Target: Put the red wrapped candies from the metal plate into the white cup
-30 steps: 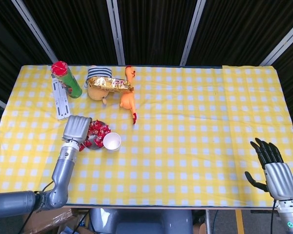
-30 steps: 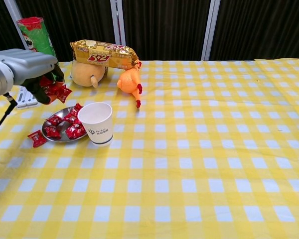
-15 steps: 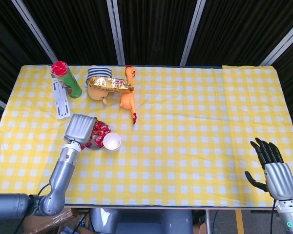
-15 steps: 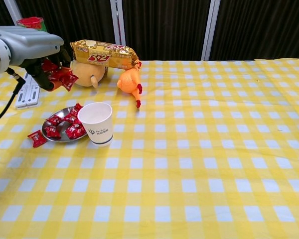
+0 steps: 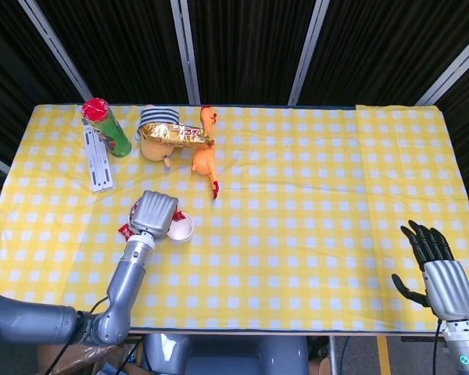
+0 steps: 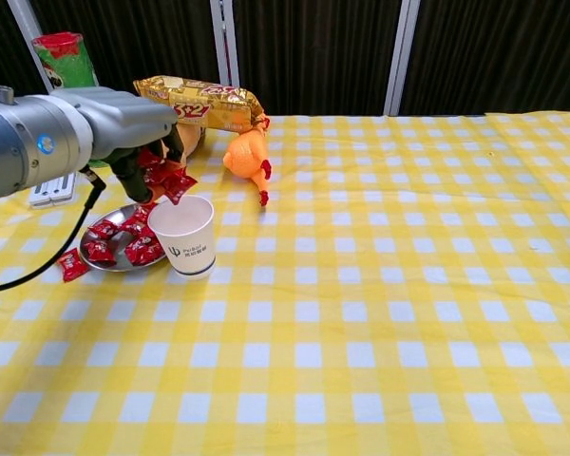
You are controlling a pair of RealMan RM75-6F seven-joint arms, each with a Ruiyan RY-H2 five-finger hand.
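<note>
Red wrapped candies (image 6: pixel 167 177) hang clutched in the left hand's (image 6: pixel 123 119) fingers (image 6: pixel 144 169), just above the white cup (image 6: pixel 183 234).

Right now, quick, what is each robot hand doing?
Left hand: closed on a bunch of red wrapped candies, just above the white paper cup.
Right hand: open, fingers spread, holding nothing.

Silver-grey metal arms; left robot hand (image 6: pixel 138 133) silver-backed, black cable; right robot hand (image 5: pixel 438 269) black-fingered
</note>
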